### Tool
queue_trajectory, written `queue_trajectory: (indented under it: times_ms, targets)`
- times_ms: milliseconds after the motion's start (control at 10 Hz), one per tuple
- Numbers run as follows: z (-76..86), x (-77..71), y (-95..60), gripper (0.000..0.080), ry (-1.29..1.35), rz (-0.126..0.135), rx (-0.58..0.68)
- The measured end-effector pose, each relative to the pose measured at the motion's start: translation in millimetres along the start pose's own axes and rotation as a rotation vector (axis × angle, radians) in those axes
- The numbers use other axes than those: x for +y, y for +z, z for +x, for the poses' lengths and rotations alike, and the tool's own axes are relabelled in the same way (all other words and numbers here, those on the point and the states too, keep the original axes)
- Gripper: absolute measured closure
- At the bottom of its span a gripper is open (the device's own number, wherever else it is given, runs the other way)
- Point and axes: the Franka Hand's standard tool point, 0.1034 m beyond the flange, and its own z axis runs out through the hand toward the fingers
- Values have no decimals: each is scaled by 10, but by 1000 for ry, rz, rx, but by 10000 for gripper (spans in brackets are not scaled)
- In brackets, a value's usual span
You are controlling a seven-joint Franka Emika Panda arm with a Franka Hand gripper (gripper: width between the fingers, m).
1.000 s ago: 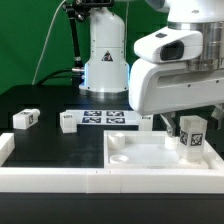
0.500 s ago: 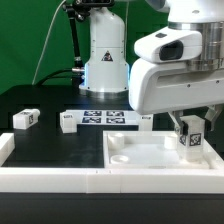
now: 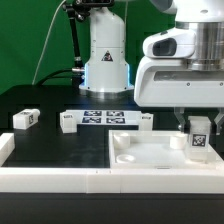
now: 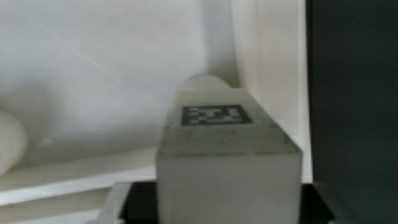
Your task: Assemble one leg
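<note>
My gripper (image 3: 198, 122) is shut on a leg (image 3: 199, 134), a small white block with a black-and-white tag, and holds it upright at the near right corner of the large white recessed tray piece (image 3: 150, 160). In the wrist view the leg (image 4: 221, 140) stands between my dark fingers (image 4: 143, 200), its tagged end toward the tray's corner (image 4: 214, 80); my gripper (image 4: 222, 205) is closed around it. Three more legs lie on the black table: one (image 3: 26, 118) at the exterior view's left, one (image 3: 68, 122) beside the marker board, one (image 3: 146, 121) behind the tray.
The marker board (image 3: 108, 117) lies flat in front of the robot base (image 3: 105, 55). A white raised border (image 3: 50, 180) runs along the near edge, with an end piece (image 3: 5, 148) at the exterior view's left. Black table (image 4: 356, 80) shows beside the tray.
My gripper has barely moved, staying at the leg at the tray's near right corner. The loose legs have not moved.
</note>
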Motion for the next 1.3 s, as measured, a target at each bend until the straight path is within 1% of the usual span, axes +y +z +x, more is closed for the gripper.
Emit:
queue_trajectory:
  times_ms: [400, 600, 700, 800, 1000, 1100, 1200, 1300]
  targets:
    - [13, 21, 0, 507, 424, -3, 8]
    - [5, 28, 2, 507, 660, -14, 23]
    - [10, 29, 1, 507, 692, -17, 29]
    - [18, 37, 0, 507, 710, -9, 22]
    - [12, 26, 4, 506, 662, -8, 20]
    - [9, 18, 5, 316, 661, -6, 20]
    - [18, 11, 5, 316, 559, -2, 26]
    - [3, -16, 10, 182, 451, -3, 26]
